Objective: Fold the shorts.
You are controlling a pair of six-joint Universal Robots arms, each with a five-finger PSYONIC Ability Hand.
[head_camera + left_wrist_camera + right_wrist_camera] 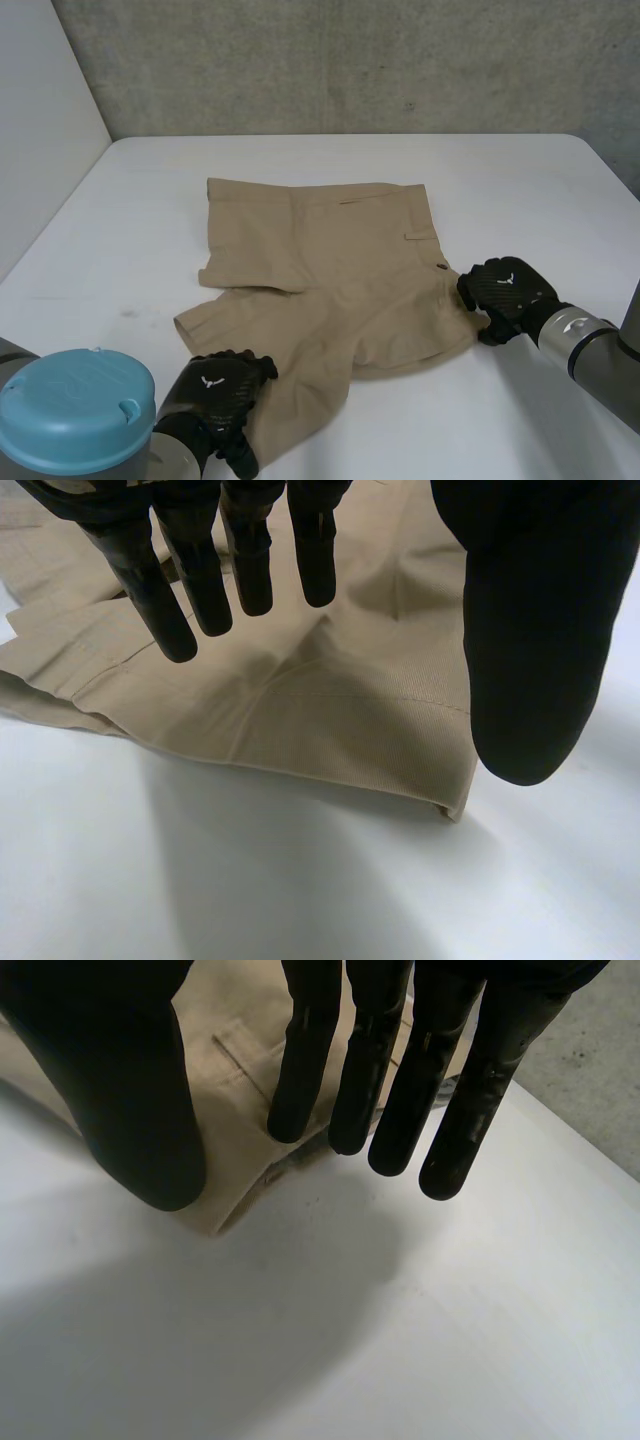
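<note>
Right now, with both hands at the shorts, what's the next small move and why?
Likely lower both hands and close them on the cloth. The left hand has straight fingers over a leg hem, and the right hand over the waist-side edge of the shorts. Neither pinches fabric, so a fold cannot start.

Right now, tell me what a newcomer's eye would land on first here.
The tan shorts lie rumpled across the middle of the white table. The black left hand is open at the hem of the near leg, and the black right hand is open at the waistband corner by the button.
</note>
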